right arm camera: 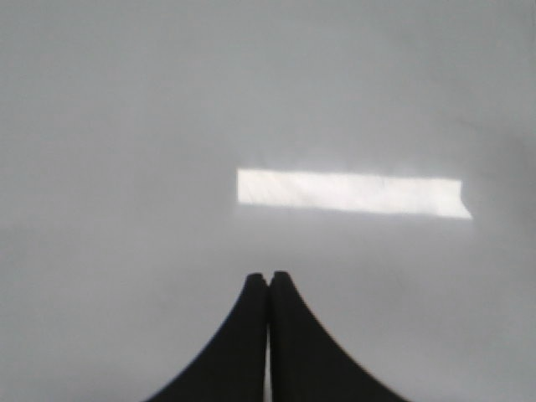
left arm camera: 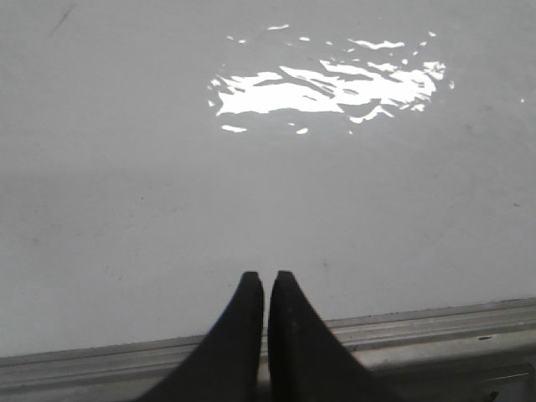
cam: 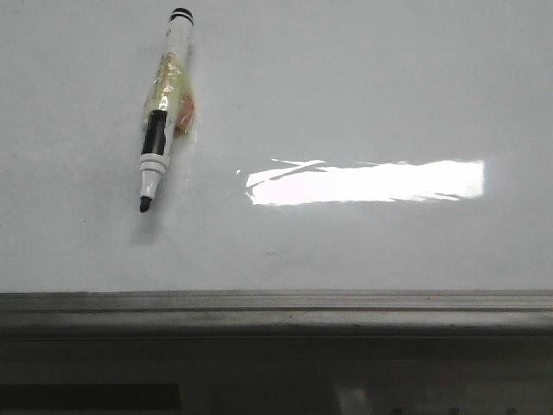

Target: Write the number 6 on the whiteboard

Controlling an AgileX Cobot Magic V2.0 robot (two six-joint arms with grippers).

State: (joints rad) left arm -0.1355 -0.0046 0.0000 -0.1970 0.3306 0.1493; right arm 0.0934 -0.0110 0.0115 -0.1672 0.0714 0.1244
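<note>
Marker [cam: 164, 108] flat on whiteboard [cam: 363, 95], left gripper [left arm camera: 266, 283] together at frame edge [cam: 276, 303], right gripper [right arm camera: 268, 283] together

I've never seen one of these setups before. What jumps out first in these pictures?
A marker pen with its cap off lies on the far left part of the whiteboard, black tip toward the board's near edge. To its right a bright strip of light glare shines on the glossy surface. No number is written yet, and the left hand and right hand both hang above the board, their dark fingers pressed together and holding nothing.
</note>
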